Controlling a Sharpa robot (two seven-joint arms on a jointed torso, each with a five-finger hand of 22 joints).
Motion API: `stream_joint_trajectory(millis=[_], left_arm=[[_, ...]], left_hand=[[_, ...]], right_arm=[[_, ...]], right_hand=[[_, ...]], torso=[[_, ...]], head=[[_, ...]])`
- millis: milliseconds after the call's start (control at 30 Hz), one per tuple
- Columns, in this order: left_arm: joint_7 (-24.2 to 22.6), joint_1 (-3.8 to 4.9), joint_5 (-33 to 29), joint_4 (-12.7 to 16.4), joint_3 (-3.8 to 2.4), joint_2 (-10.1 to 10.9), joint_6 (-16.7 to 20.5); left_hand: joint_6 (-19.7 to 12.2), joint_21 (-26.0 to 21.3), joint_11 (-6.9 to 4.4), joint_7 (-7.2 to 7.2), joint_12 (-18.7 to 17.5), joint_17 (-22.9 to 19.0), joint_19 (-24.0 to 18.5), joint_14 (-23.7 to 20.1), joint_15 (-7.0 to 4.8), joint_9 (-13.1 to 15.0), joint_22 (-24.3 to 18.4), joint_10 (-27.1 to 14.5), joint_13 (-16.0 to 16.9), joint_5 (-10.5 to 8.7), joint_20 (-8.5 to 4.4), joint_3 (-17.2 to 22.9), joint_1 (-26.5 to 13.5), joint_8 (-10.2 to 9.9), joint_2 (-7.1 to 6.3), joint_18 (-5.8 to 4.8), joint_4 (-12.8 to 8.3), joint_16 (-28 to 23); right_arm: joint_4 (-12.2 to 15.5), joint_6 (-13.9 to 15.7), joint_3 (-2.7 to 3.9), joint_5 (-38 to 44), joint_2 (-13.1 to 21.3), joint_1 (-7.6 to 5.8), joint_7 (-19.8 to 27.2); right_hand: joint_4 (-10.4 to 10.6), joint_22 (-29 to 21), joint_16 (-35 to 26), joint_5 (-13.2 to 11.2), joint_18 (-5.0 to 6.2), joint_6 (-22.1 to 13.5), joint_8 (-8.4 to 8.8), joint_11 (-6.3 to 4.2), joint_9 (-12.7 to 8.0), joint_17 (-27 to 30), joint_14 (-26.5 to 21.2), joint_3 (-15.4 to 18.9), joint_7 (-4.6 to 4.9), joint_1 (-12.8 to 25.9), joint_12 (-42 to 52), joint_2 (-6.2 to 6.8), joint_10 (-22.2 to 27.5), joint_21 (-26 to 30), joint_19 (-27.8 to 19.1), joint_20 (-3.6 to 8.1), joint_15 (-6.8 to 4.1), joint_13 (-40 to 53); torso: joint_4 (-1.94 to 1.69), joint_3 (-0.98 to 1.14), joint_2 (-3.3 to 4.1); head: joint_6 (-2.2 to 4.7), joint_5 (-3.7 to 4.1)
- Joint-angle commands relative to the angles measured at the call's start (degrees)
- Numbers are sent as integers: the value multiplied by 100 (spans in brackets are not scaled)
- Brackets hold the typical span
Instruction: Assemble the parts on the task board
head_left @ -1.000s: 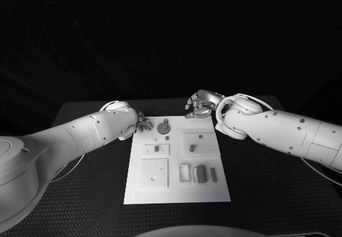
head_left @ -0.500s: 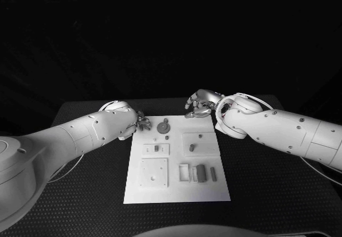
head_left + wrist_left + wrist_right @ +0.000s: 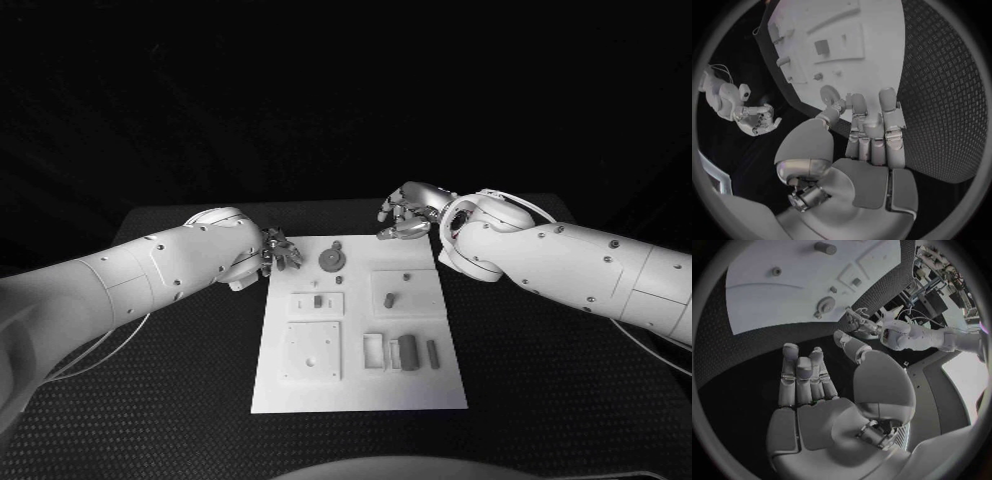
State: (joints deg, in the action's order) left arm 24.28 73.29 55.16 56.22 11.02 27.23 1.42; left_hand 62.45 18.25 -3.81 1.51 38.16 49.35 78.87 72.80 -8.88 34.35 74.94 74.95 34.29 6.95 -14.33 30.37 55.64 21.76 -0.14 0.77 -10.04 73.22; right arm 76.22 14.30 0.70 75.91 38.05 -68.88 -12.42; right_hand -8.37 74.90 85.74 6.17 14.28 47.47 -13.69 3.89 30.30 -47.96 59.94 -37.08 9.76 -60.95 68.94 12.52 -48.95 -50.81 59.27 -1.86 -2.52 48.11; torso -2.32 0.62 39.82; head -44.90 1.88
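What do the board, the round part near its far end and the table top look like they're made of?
Board: probably plastic, matte white, with a smooth even face and raised moulded blocks. Round part: grey disc with a centre hub, dull in finish; plastic or metal, cannot tell which. Table top: black and covered in a fine dotted weave, likely a rubber or textured mat.

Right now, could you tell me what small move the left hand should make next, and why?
Probably ease the left hand toward the round part on the task board and pinch it: the hand hovers at the board's far left corner holding nothing, with the part just beside it.
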Motion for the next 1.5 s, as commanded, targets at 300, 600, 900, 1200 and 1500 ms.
stream_joint_trajectory(millis=[300,600,900,1200,1500], left_arm=[[411,7,-111,1468,14,729,735],[568,-11,160,1999,150,1022,835],[672,-37,468,2162,255,1064,709],[706,-152,587,2159,254,1051,585],[697,-215,626,2113,254,982,575]], left_hand=[[227,57,-54,30,105,68,131,165,-152,502,123,141,87,364,-72,97,86,177,86,-31,-101,91],[280,106,-92,-11,203,98,178,203,-188,596,131,192,139,414,-95,95,54,268,76,-42,-104,166],[302,141,-112,-34,279,117,199,218,-204,652,133,217,171,433,-99,93,19,341,60,-57,-85,220],[296,155,-114,-38,302,123,203,220,-206,673,134,215,175,437,-96,97,6,370,68,-66,-71,240],[291,158,-114,-38,307,124,202,218,-206,678,134,212,176,437,-94,97,0,377,69,-70,-67,244]], right_arm=[[-37,-66,2,5,20,0,15],[-25,-70,2,5,23,0,11],[-27,-76,2,5,24,0,13],[-25,-84,2,6,30,0,15],[-19,-67,2,6,34,0,13]], right_hand=[[36,94,24,-18,72,-5,-37,-14,-8,10,-23,5,33,26,27,-48,34,21,0,14,14,-9],[39,94,24,-18,72,-6,-39,-14,-10,10,-23,4,33,27,28,-47,35,21,0,15,14,-10],[39,93,24,-17,72,-7,-40,-14,-11,11,-23,3,33,23,28,-47,35,22,-1,15,14,-11],[39,93,24,-17,72,-7,-41,-14,-13,11,-23,1,33,20,29,-47,36,22,-1,16,14,-12],[43,93,25,-18,72,-11,-42,-14,-16,12,-24,1,34,22,30,-48,36,22,-1,16,14,-14]], torso=[[-6,-13,4],[-2,-13,7],[9,-9,10],[15,-3,11],[9,-5,10]], head=[[3,-20],[-20,-51],[-48,-75],[-69,-76],[-72,-51]])
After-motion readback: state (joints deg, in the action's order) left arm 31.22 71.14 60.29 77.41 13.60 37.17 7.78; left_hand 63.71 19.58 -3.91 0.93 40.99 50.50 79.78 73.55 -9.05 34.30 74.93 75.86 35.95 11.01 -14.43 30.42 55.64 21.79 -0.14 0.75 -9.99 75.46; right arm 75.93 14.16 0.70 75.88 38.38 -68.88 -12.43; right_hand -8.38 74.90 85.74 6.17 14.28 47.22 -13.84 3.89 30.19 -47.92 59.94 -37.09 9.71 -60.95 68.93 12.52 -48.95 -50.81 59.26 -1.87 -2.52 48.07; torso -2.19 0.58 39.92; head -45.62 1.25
